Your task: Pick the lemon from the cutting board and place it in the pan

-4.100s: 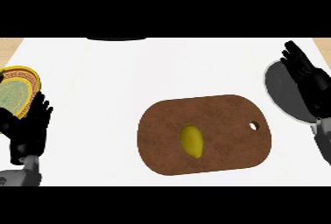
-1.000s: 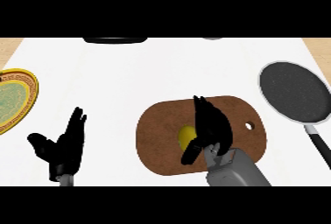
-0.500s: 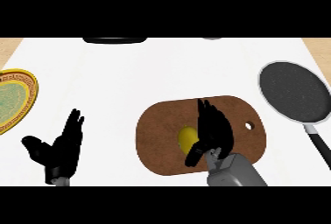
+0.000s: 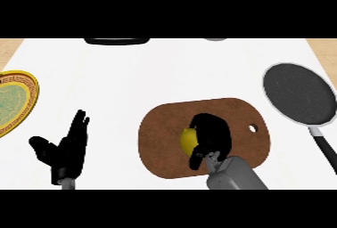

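Note:
A yellow lemon lies on the brown cutting board near the counter's front middle. My right hand is over the board with its fingers curled round the lemon's right side, hiding most of it. The dark pan sits at the right, its black handle pointing toward the front edge. My left hand rests open at the lower left, fingers up, apart from the board.
A yellow-rimmed plate with a green centre lies at the left edge. A dark object and a grey one show at the far edge of the white counter.
My right hand's fingers have gone from straight over the board to curled down round the lemon. The left hand has barely shifted.

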Controlling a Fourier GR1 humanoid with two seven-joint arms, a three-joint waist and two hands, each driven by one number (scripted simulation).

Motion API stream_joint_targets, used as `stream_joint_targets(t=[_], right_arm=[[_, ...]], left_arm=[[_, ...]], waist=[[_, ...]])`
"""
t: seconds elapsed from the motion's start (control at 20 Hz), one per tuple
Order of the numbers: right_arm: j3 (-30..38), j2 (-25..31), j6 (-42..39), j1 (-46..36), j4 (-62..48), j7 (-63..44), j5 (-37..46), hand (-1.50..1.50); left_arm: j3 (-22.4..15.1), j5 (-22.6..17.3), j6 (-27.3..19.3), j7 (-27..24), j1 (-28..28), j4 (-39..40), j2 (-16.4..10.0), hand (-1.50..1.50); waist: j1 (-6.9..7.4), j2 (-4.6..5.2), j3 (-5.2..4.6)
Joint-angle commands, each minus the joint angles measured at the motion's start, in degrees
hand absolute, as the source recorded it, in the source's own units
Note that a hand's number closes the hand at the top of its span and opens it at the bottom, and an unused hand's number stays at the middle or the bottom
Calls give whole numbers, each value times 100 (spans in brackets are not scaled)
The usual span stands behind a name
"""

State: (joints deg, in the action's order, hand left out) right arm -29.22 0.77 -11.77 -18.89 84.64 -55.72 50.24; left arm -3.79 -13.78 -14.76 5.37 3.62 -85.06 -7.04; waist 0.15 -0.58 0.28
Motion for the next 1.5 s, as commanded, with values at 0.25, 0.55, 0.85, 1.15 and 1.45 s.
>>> stream_joint_targets(t=[0.25, 0.55, 0.85, 1.15, 1.45], right_arm=[[-24, 88, -104, 237, 195, 39, 231, 150], [-518, 713, -330, 506, 431, 1296, 14, 150], [-615, 1364, 515, 689, 955, 2051, 721, 150], [-398, 1321, 1261, 434, 2082, 1278, 1781, 150], [207, 1346, 413, 408, 3573, 650, 1696, 150]], left_arm=[[121, -32, 202, 63, -267, 620, 107, 0], [59, -3, 11, 368, -131, 102, 151, 0], [161, -42, 395, -238, 417, 318, 59, 0], [80, 132, 36, 18, 44, 335, 246, 0], [220, 7, 273, -39, 53, 471, 150, 0]], waist=[[-31, 57, -29], [-32, 52, -26], [-28, 45, -29], [-137, 35, -30], [-86, 45, -32]])
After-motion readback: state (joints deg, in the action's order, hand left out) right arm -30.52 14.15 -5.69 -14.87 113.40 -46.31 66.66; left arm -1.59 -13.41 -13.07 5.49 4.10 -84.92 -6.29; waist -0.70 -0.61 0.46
